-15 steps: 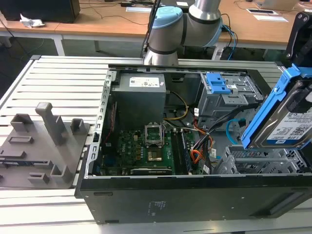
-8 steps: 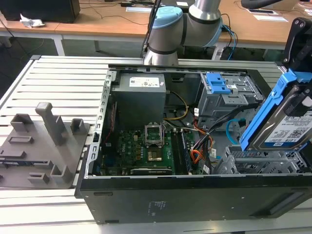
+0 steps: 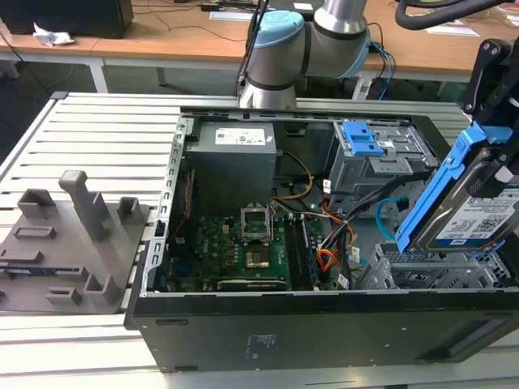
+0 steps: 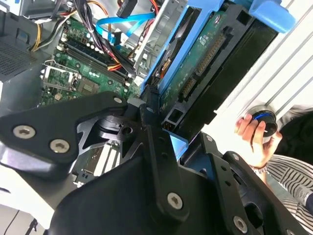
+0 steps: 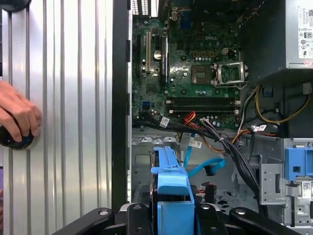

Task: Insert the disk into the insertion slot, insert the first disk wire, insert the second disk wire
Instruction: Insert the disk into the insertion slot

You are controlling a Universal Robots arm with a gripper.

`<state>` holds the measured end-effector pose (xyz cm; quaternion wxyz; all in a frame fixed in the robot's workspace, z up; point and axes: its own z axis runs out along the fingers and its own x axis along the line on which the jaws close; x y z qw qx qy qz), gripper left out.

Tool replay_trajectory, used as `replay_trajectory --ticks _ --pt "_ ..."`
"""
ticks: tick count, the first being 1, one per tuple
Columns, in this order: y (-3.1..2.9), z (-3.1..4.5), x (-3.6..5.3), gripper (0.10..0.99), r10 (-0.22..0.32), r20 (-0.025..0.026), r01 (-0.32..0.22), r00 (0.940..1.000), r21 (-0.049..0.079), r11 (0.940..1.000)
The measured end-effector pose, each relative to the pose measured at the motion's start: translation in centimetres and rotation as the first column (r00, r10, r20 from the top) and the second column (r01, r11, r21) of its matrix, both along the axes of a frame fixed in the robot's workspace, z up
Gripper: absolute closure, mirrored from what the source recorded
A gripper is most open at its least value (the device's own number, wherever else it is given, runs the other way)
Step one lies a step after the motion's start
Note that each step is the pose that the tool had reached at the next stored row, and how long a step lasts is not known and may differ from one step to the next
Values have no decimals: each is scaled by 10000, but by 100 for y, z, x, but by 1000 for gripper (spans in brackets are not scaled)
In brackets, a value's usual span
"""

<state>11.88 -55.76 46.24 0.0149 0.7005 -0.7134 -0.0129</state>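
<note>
**Exterior view.** An open computer case (image 3: 324, 324) lies on its side on a slatted aluminium table (image 3: 97, 138) and takes up the centre and right of the frame. A grey fixture block (image 3: 73, 235) sits at the exterior view's left, and the robot arm (image 3: 300, 40) rises at top centre. At the upper right edge the gripper (image 3: 491, 130) pinches the upper end of the disk (image 3: 466, 207). The disk hangs tilted, with its lower end just above the insertion slot (image 3: 430, 271) at lower right and not yet inside it. A taller cage with a blue latch (image 3: 373, 154) stands behind, right of centre. The second disk wire (image 3: 388, 212) loops between the two cages. The first disk wire (image 3: 328, 259) lies just beside the motherboard (image 3: 235, 243), at lower centre.

**Second wrist view.** The gripper (image 4: 173, 125) is clamped on the disk (image 4: 200, 58), whose green circuit-board side faces the camera inside its blue bracket. The second disk wire (image 4: 122, 22) lies beyond, beside the motherboard (image 4: 83, 68). Outside the case, a person's hand (image 4: 254, 134) holds a round dark knob (image 4: 261, 122).

**First wrist view.** The disk (image 5: 171, 181) shows its blue bracket edge-on, gripped between the black fingers (image 5: 137, 215). The second disk wire (image 5: 208, 169) lies just beside it. The first disk wire (image 5: 190, 118) lies farther in, near the motherboard (image 5: 186, 73). The hand (image 5: 17, 115) rests on the knob (image 5: 14, 139) on the table
</note>
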Motion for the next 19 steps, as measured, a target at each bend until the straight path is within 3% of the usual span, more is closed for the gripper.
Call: replay_trajectory --ticks 8,19 --pt "205 -16 30 722 1 1 -1 10000 0 10000" --pt "209 -96 40 722 1 0 -1 10000 -2 10000"
